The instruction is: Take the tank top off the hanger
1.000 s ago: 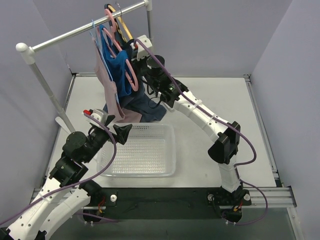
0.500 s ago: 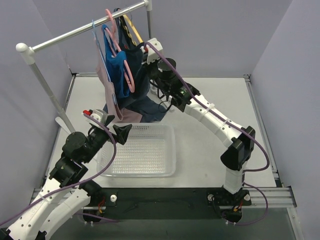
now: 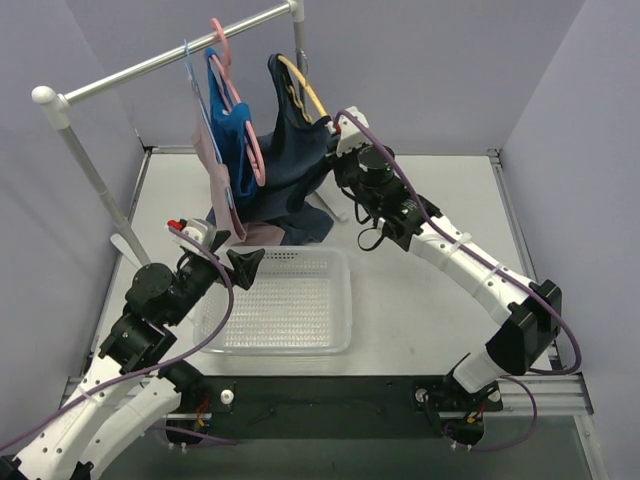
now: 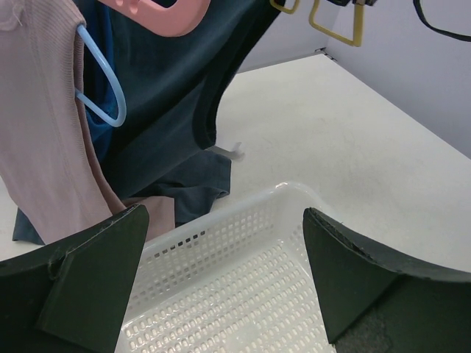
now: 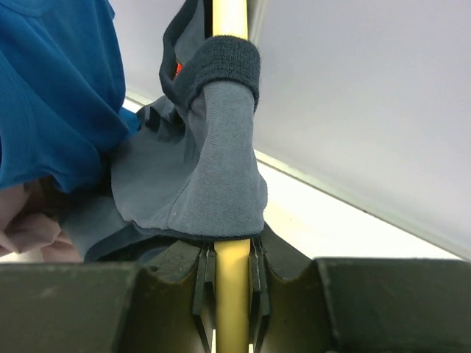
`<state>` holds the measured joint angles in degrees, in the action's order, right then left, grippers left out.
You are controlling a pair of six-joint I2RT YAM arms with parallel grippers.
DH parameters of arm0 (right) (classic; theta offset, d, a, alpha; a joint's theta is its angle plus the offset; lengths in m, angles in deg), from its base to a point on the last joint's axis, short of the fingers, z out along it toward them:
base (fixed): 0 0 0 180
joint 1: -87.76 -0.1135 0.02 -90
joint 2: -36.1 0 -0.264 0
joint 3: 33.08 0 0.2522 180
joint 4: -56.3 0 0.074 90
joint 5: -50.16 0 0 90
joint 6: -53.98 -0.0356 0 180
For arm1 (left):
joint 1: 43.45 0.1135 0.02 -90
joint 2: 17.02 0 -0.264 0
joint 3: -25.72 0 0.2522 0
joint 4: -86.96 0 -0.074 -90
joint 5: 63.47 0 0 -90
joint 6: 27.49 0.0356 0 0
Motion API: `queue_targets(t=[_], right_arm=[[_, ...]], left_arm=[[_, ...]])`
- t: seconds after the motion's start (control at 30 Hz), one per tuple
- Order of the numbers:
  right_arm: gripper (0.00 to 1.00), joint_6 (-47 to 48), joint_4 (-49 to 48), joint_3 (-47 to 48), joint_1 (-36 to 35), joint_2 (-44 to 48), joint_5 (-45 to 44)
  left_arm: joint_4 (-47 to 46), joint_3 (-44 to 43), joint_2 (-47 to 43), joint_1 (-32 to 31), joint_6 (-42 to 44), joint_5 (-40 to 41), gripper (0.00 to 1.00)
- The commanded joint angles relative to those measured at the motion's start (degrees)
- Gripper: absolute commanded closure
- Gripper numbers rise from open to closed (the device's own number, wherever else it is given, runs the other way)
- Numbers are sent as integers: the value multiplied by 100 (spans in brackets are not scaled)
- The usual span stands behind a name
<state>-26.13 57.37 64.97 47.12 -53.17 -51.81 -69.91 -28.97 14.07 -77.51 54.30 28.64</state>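
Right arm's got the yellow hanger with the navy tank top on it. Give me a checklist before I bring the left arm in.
1. Grip: right gripper shut on yellow hanger: ok.
2. Strap of tank top looped over the hanger: ok, not yet off.
3. Free hand: left gripper open and empty: ok.
4. Free hand at the fabric: not ok, it hovers over the basket, apart from the garment.
5. Hanger clear of rod: ok.
6. Hem free of the pink top beside it: cannot tell.
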Motion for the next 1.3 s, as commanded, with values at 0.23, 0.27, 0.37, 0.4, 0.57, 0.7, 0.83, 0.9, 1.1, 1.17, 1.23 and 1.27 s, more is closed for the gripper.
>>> queue_targets(t=[0.23, 0.27, 0.37, 0.4, 0.57, 0.7, 0.83, 0.9, 1.1, 1.17, 1.23, 1.27], right_arm=[[100, -611, -1465, -1098, 364, 1560, 388], [100, -611, -1491, -1160, 355, 1649, 388], [100, -611, -1535, -1380, 364, 2010, 362], [100, -620, -1535, -1406, 382, 2089, 318], [100, -559, -1158, -1267, 382, 2555, 90], [100, -365, -640, -819, 382, 2713, 45], [100, -251, -121, -371, 390, 2793, 19], [100, -277, 282, -247, 382, 2880, -77], [100, -540, 1083, -632, 390, 3415, 1], [100, -602, 1416, -782, 390, 3565, 378], [100, -655, 1576, -1019, 382, 3811, 859], [100, -681, 1681, -1090, 382, 3891, 967]], left_arm=[[-146, -91, 134, 31, 162, 105, 3], [-146, -91, 134, 31, 170, 114, 3], [-111, -100, 143, 31, 179, 167, 3], [-93, -108, 152, 23, 179, 167, 3], [136, -302, 397, 14, 214, 0, 3], [92, -284, 398, 14, 206, 26, 2], [48, -380, 389, 23, 241, 281, 3], [100, -775, 467, 23, 337, 238, 3], [443, -2532, 1160, 14, 654, -209, 4], [435, -2963, 1459, 14, 636, -482, 6], [338, -3447, 1654, 14, 531, -851, 10], [164, -3553, 1742, 14, 487, -966, 11]])
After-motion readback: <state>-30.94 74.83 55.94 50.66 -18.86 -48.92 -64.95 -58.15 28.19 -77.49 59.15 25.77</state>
